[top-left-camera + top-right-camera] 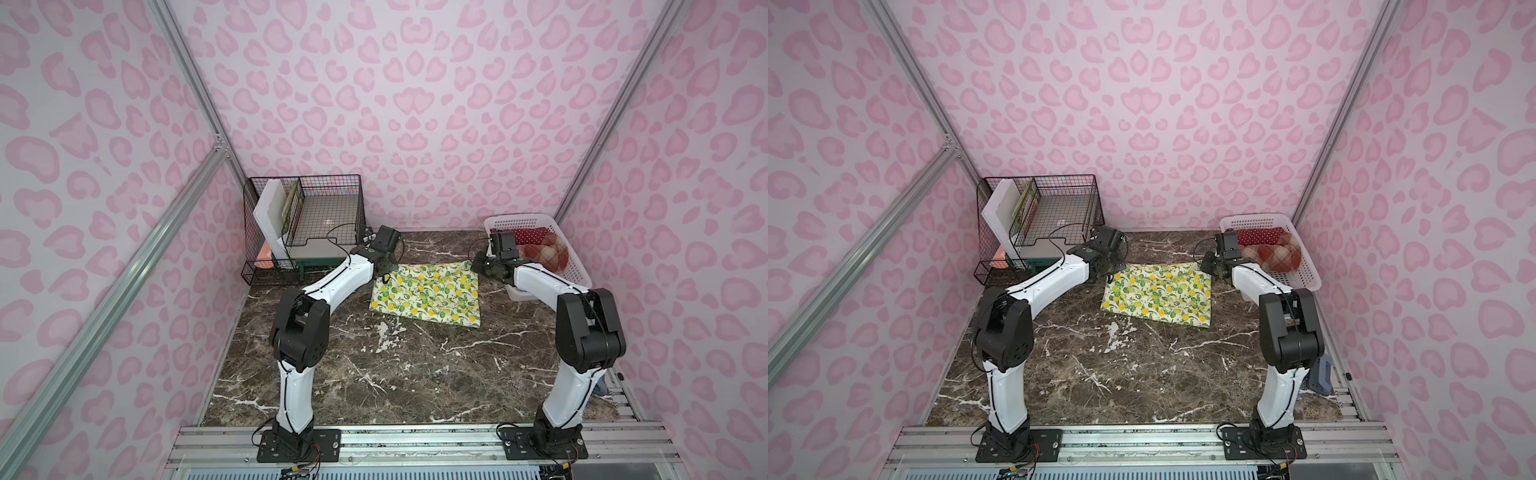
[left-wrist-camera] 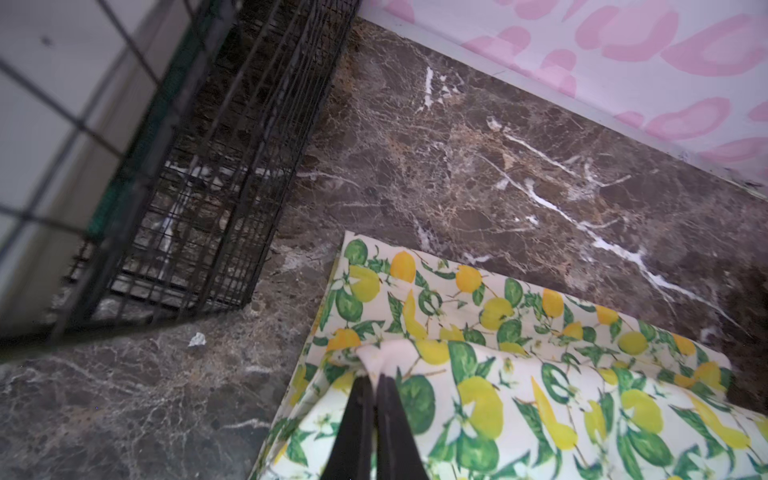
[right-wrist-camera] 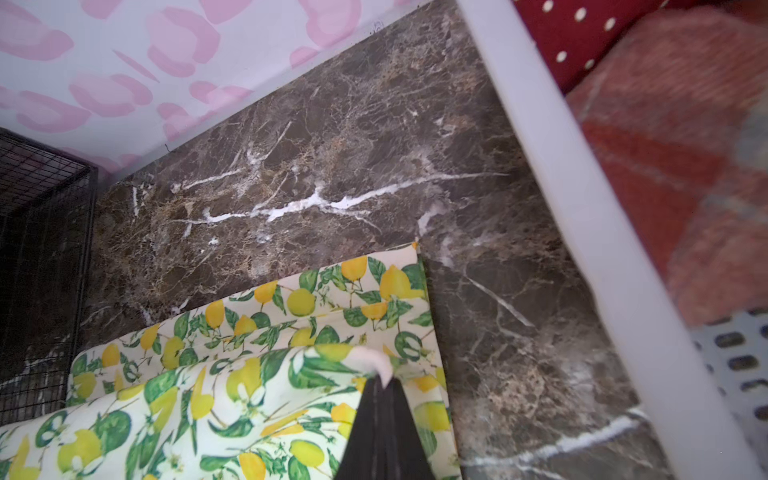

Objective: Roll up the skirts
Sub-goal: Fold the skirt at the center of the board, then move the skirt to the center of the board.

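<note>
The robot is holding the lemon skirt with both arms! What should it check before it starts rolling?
1. Do the left fingers pinch the lemon skirt at its far edge? Ok, shut on cloth.
2. Do the right fingers pinch that same edge? Ok, shut on cloth.
3. Does the rest of the skirt lie flat on the table? Ok.
4. Is there bare table on the near side to roll toward? Ok.
5. Is the wire rack apart from the left fingers? Ok, table shows between them.
6. Are the polka-dot skirt and plaid skirt out of the way? Ok, both are in the white basket.
</note>
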You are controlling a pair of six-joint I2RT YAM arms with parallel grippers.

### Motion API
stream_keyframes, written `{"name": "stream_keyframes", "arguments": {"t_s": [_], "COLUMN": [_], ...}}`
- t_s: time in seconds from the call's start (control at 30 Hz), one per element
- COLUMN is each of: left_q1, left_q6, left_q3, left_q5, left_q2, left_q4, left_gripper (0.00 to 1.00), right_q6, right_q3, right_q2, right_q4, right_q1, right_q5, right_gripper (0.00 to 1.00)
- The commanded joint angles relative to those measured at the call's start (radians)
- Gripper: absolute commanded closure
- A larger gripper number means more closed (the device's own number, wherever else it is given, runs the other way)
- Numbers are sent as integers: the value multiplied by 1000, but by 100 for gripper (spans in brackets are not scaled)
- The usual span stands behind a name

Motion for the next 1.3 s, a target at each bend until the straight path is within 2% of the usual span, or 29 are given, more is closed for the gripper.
{"name": "stream_keyframes", "arguments": {"t_s": [0.0,0.07,0.13,0.2,0.23,0.27,0.33,0.4,0.47,0.5,0.63,0.73,0.83,0.93,1.17,1.27], "left_q1": [1,3,5,3,3,3,2,3,2,-1,-36,-56,-60,-72,-85,-83], "left_q6": [-21,-17,-16,-7,3,13,23,38,47,46,56,39,4,-9,-23,-21], "left_q3": [8,20,54,87,97,105,106,105,109,107,52,-54,-164,-251,-485,-562], "left_q5": [-74,-93,-94,-82,-78,-75,-77,-67,-46,-40,-35,-31,5,12,-46,-77], "left_q2": [17,33,58,81,88,91,83,72,50,38,-53,-160,-274,-376,-687,-793], "left_q4": [-3,3,-11,-18,-19,-17,-12,-3,-3,-5,-8,-3,-18,-79,-212,-249], "left_gripper": [100,100,82,62,58,58,55,53,52,52,53,53,55,56,56,56], "right_q6": [-9,-9,-14,-14,-10,-9,-16,-23,-21,-21,-26,-32,-35,-32,-24,-24], "right_q3": [27,72,101,124,124,115,114,133,140,143,122,103,90,119,222,182], "right_q2": [34,60,84,99,93,82,71,76,80,81,42,28,59,129,326,335], "right_q4": [12,8,-7,-27,-26,-18,-19,-38,-39,-44,-39,-39,-12,12,4,3], "right_q1": [-10,-15,-17,-17,-17,-17,-17,-17,-16,-16,18,110,221,308,391,428], "right_q5": [-30,-28,-27,-26,-18,-7,6,9,2,-1,0,-26,-58,-44,-99,-104], "right_gripper": [100,100,100,95,92,85,80,71,58,56,57,58,65,78,79,77]}}
